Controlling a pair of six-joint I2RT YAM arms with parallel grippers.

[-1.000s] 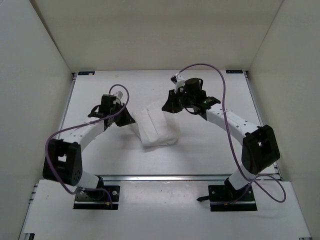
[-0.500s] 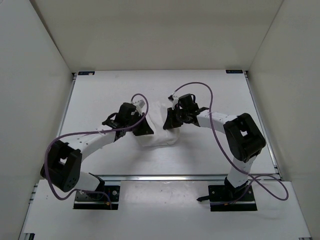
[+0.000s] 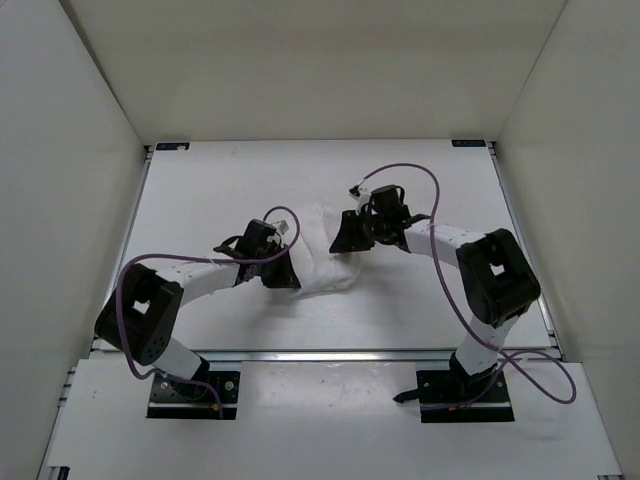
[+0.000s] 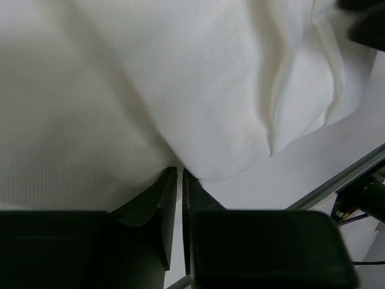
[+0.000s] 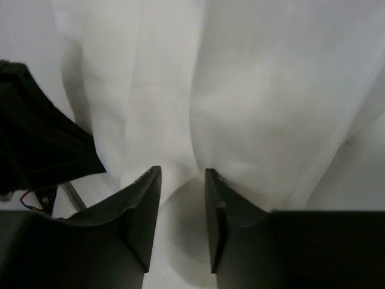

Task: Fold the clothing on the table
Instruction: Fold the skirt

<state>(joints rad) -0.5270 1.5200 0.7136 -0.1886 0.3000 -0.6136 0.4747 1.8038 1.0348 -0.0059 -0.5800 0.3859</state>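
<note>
The clothing [image 3: 318,258] is a wrinkled white bundle lying in the middle of the table [image 3: 200,190]. My left gripper [image 3: 284,270] is low at its near left edge. In the left wrist view the jaws [image 4: 180,170] stand only a thin slit apart, with the fabric [image 4: 150,90] draped over their tips and nothing seen between them. My right gripper [image 3: 346,236] is at the bundle's far right edge. In the right wrist view its jaws [image 5: 180,171] are open, a finger-width apart, over the fabric [image 5: 258,90], gripping nothing.
White walls close in the table on three sides. A metal rail [image 3: 330,353] runs along the near edge by both arm bases. Purple cables [image 3: 410,170] loop above the arms. The left arm's dark body [image 5: 36,138] shows close by in the right wrist view.
Both arms came in and down onto the clothing, the left sweeping right and nearer. The raised flap now lies on the bundle. The right jaws have parted and the left stand a slit apart.
</note>
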